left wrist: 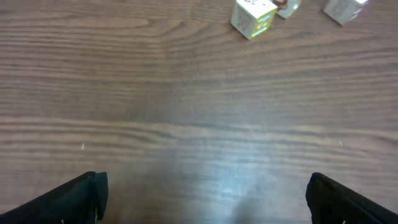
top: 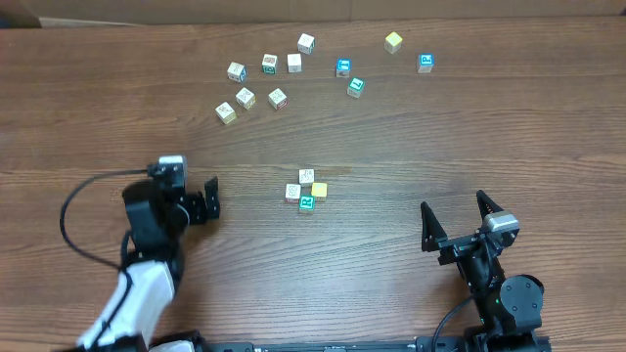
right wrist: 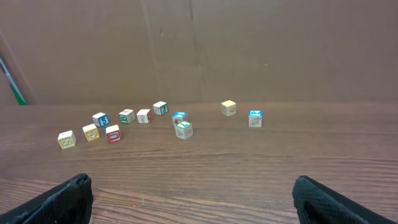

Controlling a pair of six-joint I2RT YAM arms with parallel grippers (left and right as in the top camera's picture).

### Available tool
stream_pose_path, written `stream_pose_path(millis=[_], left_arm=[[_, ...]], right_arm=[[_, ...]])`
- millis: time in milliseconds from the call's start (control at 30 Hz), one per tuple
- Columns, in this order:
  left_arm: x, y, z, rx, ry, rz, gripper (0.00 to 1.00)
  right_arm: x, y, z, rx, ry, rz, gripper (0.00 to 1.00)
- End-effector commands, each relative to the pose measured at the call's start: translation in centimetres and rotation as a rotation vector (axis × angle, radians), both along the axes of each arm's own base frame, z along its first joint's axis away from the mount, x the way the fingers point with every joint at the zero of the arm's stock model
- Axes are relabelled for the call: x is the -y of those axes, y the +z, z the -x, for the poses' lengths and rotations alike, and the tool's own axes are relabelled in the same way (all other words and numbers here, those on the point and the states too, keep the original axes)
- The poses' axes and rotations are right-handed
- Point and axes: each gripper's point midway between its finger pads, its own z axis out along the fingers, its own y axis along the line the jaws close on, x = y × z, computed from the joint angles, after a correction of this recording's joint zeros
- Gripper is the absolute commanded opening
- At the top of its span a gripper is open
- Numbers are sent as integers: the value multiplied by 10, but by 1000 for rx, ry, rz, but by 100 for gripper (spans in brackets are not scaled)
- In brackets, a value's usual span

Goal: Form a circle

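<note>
nearest the base: the right gripper [top: 455, 217] stands high over the table [top: 469, 117], jaws spread wide with nothing between them. the left gripper [top: 209, 200] is likewise released and empty, and points toward the middle of the table. both are apart from every cube.

mid-table: the circle [top: 306, 191] is at present a tight clump of four small cubes: one white with red marks, one whitish, one yellow, one teal-marked. they touch or nearly touch. the clump sits between the two grippers, nearer the left. i judge it a start only, since four cubes packed this close read as a knot, not a ring.

far side: eleven loose cubes [top: 277, 98] lie in a ragged band, well apart from the clump.

recommendation: i take the step in hand to be fetching the next cube.
- choose an outlier with free space on both sides, such as the far yellow cube [top: 393, 42], so the fingers knock no neighbour.
- square the jaws to its faces before closing.
- set it down beside the clump from outside, without nudging the four lying there.
- leave a hollow in the centre.
</note>
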Motion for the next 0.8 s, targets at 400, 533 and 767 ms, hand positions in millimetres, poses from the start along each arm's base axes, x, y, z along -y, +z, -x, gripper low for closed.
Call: stream_pose_path(millis=[400, 533, 767], left_arm=[[16, 0, 49, 148, -49, -26, 99], [17, 4, 58, 199, -44, -25, 99], [17, 15, 64, 229, -39, -39, 99]], right_arm=[[0, -1, 0, 8, 3, 7, 100], [0, -1, 0, 8, 3, 7, 100], [0, -1, 0, 8, 3, 7, 100]])
